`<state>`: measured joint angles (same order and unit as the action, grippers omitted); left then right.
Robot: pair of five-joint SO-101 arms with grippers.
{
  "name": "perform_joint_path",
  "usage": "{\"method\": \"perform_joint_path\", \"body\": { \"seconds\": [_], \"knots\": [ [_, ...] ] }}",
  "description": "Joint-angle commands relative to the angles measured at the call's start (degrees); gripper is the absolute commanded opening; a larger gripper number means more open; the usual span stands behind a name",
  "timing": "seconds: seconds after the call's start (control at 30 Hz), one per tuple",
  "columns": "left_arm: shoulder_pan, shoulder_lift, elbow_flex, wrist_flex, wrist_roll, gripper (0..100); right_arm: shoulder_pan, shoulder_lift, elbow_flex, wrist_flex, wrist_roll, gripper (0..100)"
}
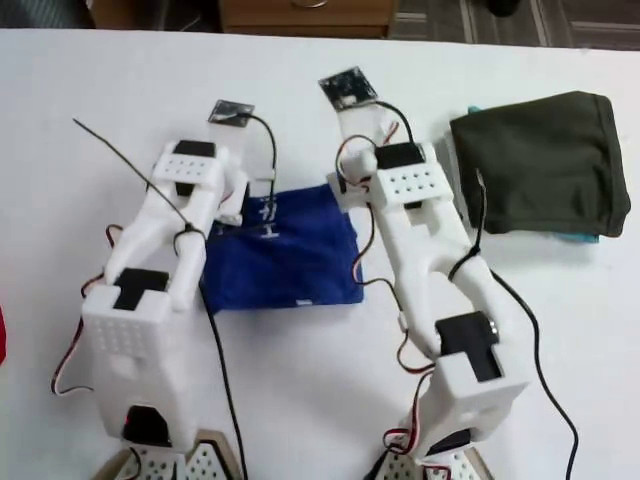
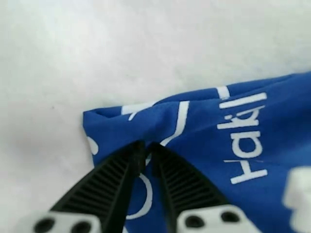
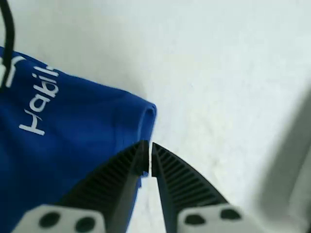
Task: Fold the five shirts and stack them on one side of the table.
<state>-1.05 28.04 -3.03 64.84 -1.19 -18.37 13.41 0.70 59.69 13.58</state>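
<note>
The blue shirt point(image 1: 285, 255) lies folded into a rough rectangle at the middle of the white table point(image 1: 110, 75), between the 2 arms, white lettering facing up. The left gripper point(image 2: 146, 145) is closed on a puckered fold of the blue shirt at 1 far corner. The right gripper point(image 3: 148, 147) is pinched shut just off the shirt's edge beside the other far corner. Well apart, toward the table's right side, a dark green shirt point(image 1: 535, 165) sits folded, with a teal layer point(image 1: 585, 238) peeking out under its near edge
</note>
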Motion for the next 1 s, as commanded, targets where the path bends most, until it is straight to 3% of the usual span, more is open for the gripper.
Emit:
{"method": "perform_joint_path", "body": {
  "seconds": [0.0,0.3,0.57,0.87,0.97],
  "knots": [
    [-1.32,-0.97,-2.07,-0.26,0.18,5,-2.51,4.26,-5.19,-0.84,-0.35,2.1],
    [-1.32,-0.88,-2.07,-0.26,0.18,5,-6.11,8.57,-11.96,0.92,-0.35,2.0],
    [-1.32,-0.97,-2.15,-0.35,0.18,5,-0.31,18.24,-12.31,0.40,0.09,2.0],
    [-1.32,-1.05,-2.42,-0.26,0.26,5,1.89,16.84,-12.22,0.92,0.18,2.0],
    [-1.32,-1.05,-6.02,3.08,0.26,5,1.80,14.29,-12.22,1.27,0.18,2.0]
  ]
}}
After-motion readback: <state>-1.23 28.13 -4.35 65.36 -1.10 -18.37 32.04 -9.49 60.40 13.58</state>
